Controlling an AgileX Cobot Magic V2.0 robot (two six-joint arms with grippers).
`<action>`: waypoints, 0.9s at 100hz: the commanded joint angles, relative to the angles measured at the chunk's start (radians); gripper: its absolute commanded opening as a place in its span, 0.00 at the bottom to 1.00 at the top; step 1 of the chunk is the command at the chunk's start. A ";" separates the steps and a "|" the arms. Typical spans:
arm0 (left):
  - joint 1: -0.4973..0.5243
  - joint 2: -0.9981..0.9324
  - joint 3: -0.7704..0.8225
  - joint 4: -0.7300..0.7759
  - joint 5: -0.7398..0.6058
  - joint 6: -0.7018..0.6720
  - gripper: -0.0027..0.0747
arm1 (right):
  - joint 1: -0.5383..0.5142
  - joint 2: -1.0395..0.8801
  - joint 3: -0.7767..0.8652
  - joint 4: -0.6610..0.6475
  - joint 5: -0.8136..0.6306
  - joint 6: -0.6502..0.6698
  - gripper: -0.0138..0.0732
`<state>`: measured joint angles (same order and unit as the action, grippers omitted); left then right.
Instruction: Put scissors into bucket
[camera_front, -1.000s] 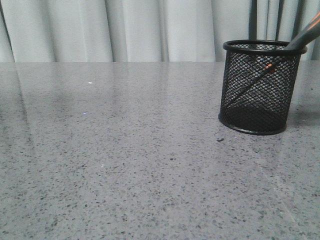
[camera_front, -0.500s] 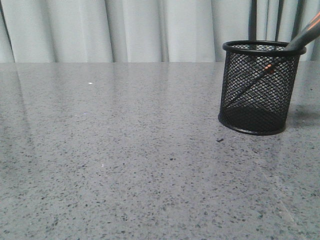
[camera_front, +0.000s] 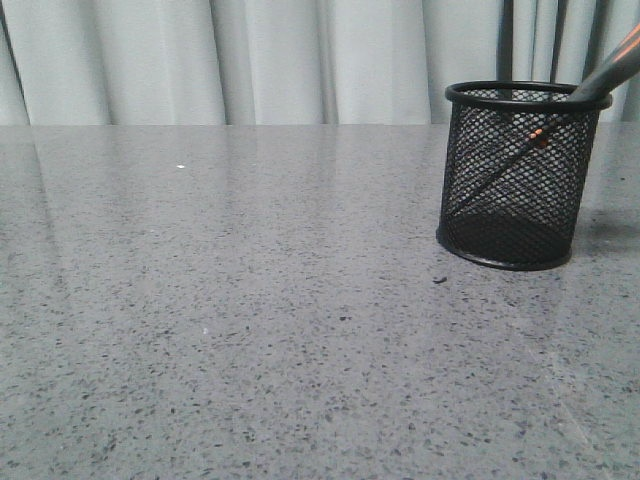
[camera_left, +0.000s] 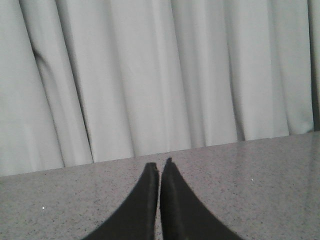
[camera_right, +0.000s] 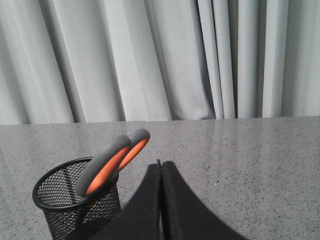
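Grey-handled, orange-lined scissors (camera_right: 112, 159) stand blades-down in the black wire-mesh bucket (camera_front: 520, 175), handles leaning over its rim; bucket near the speckled grey table's (camera_front: 250, 330) far right edge. Risk: top-heavy lean (handles well outside) could tip it if nudged. Right gripper (camera_right: 160, 165) nearby, fingers pressed together, empty; left gripper (camera_left: 160, 165) likewise closed, empty.

My desk (camera_front: 250, 330) is grey speckled stone. Only the bucket (camera_front: 520, 180) stands directly on it, off at about two o'clock from me, upright.
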<state>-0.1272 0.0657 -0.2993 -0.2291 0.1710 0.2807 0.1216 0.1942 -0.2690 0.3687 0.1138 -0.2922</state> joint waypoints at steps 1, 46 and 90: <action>0.003 0.011 -0.024 -0.010 -0.089 -0.002 0.01 | -0.005 0.006 -0.024 0.005 -0.089 -0.010 0.08; 0.003 0.011 -0.024 -0.010 -0.087 -0.002 0.01 | -0.005 0.006 -0.024 0.005 -0.089 -0.010 0.08; 0.003 0.011 -0.012 0.011 -0.092 -0.007 0.01 | -0.005 0.006 -0.024 0.005 -0.089 -0.010 0.08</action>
<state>-0.1272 0.0639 -0.2975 -0.2291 0.1654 0.2824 0.1216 0.1942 -0.2673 0.3713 0.1083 -0.2922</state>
